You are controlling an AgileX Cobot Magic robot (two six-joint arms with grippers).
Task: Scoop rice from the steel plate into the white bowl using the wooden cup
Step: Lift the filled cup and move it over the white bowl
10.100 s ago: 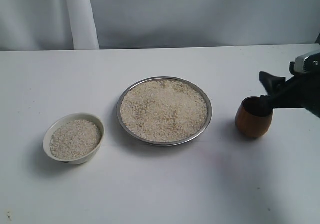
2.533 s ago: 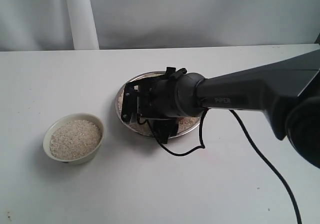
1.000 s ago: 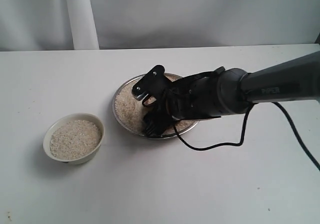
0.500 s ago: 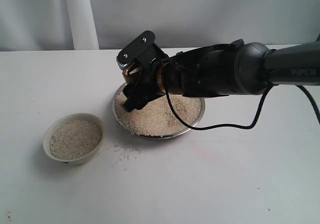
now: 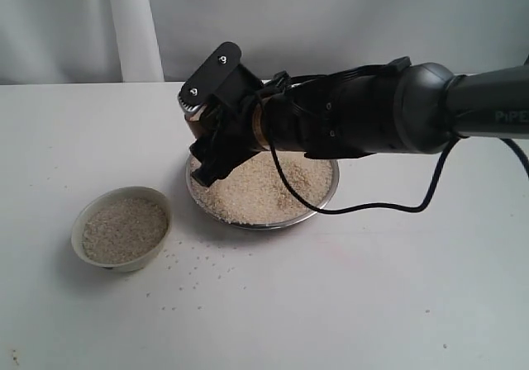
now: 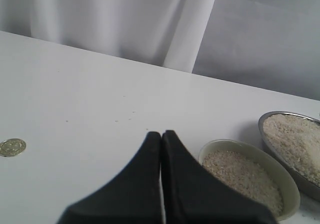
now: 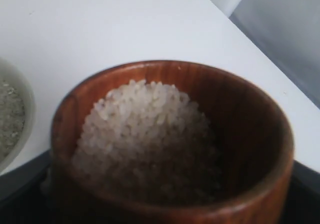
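The white table holds everything. The big black right arm reaches across to the left side of the plate. The plate is full of rice. The bowl sits on the table to the left of the plate, not touching it. It has rice in it nearly up to the rim. The right gripper holds the cup up in the air over the plate's left edge. Loose grains lie on the table in front of the bowl and plate.

Only the right wrist view looks into the cup, where rice is piled up inside. In the exterior view the arm hides almost all of the cup. Only the left wrist view shows the left gripper. Its two fingers are pressed together with nothing between them, well above the table. That view also shows a little round coin lying on the table.
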